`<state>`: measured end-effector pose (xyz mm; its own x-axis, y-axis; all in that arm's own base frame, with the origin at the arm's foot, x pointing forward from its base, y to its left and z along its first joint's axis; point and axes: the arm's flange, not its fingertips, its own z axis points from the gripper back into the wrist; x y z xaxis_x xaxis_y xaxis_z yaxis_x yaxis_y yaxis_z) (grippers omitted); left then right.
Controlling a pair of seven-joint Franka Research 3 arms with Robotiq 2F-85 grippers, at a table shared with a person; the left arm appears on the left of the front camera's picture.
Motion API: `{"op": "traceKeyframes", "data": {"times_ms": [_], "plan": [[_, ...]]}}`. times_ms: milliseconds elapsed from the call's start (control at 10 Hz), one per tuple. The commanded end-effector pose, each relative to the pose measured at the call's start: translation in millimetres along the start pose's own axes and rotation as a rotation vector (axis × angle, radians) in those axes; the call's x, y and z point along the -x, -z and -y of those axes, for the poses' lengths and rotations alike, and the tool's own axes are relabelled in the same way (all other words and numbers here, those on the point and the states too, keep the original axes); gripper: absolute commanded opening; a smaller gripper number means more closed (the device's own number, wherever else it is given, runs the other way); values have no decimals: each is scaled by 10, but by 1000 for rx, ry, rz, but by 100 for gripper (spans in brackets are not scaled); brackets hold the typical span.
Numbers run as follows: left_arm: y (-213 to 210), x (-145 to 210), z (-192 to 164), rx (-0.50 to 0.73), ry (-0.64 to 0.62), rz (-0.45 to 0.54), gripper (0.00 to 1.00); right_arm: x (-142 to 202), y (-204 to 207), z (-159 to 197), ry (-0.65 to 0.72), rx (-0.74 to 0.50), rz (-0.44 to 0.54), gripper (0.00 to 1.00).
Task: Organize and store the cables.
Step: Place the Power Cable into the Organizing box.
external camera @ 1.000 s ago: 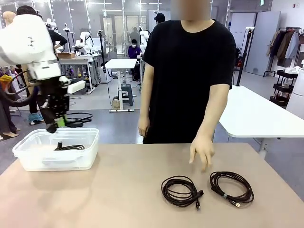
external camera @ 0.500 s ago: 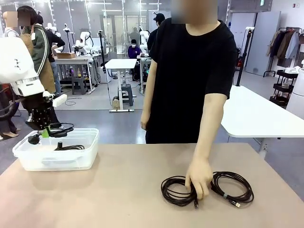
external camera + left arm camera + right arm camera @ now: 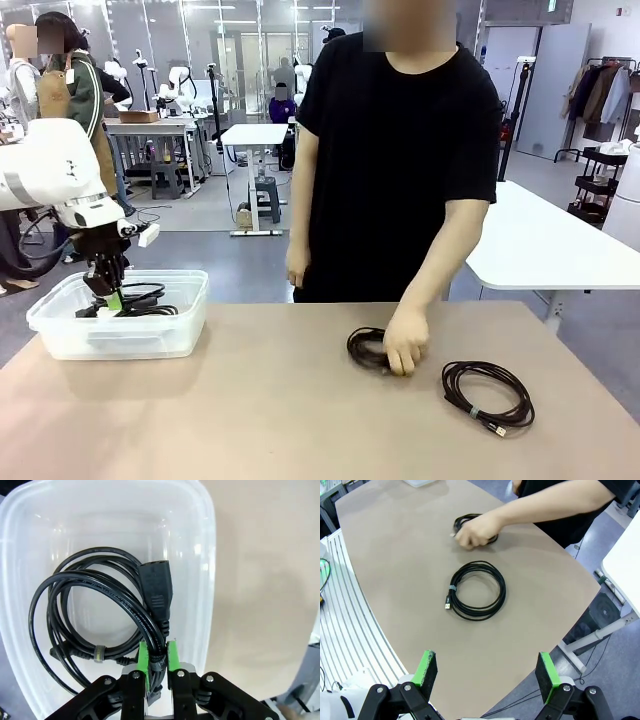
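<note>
1. Storage is partly done: the clear bin [image 3: 60, 335] at ten o'clock on the table [image 3: 250, 400] holds a coiled black power cord [image 3: 75, 595], its chunky plug lying across the loops.
2. The left gripper [image 3: 157, 662] is down inside the bin, its green pads pinched on a strand of that cord just behind the plug. I see no gap between pad and cord, so I'd call it clamped rather than let go.
3. Whether another coil lies beneath it in the bin, I cannot tell.
4. Two coils are left out on the table. The loose coil [image 3: 366, 347] sits around two o'clock from the table's middle, with the person's hand [image 3: 406, 345] gripping its right edge and moving it.
5. The banded coil [image 3: 477, 591] lies flat at four o'clock, near that hand but apart from it, with a pale tie on one side and a plug end poking out.
6. The right gripper [image 3: 486, 670] hangs high over that end of the table, jaws spread wide with nothing between them. The banded coil lies near the middle of its own view.
7. My guess is about a third of the job is done. The cord in the bin needs releasing, then both table coils need fetching.
</note>
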<state>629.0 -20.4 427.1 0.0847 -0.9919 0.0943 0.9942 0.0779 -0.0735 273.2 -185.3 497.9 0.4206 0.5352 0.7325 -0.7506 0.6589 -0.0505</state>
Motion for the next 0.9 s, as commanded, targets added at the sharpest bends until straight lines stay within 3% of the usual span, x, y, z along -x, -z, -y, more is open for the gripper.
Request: {"op": "traceKeyframes", "data": {"times_ms": [0, 100, 200, 300, 400, 800], "plan": [[-71, -23, -43, 1, -13, -28, 31, 17, -5, -9, -14, -6, 7, 100], [-73, -8, -60, -2, -30, -27, 58, 17, -5, -9, -14, -6, 7, 100], [-88, 7, -56, -6, -31, -25, 69, 17, -5, -9, -14, -6, 7, 100], [-121, 24, -42, -12, -36, -18, 95, 17, -5, -9, -14, -6, 7, 100], [-151, 36, -63, -28, -40, -13, 100, 17, -5, -9, -14, -6, 7, 100], [-249, 97, 0, -43, -50, -4, 100, 17, -5, -9, -14, -6, 7, 100]]}}
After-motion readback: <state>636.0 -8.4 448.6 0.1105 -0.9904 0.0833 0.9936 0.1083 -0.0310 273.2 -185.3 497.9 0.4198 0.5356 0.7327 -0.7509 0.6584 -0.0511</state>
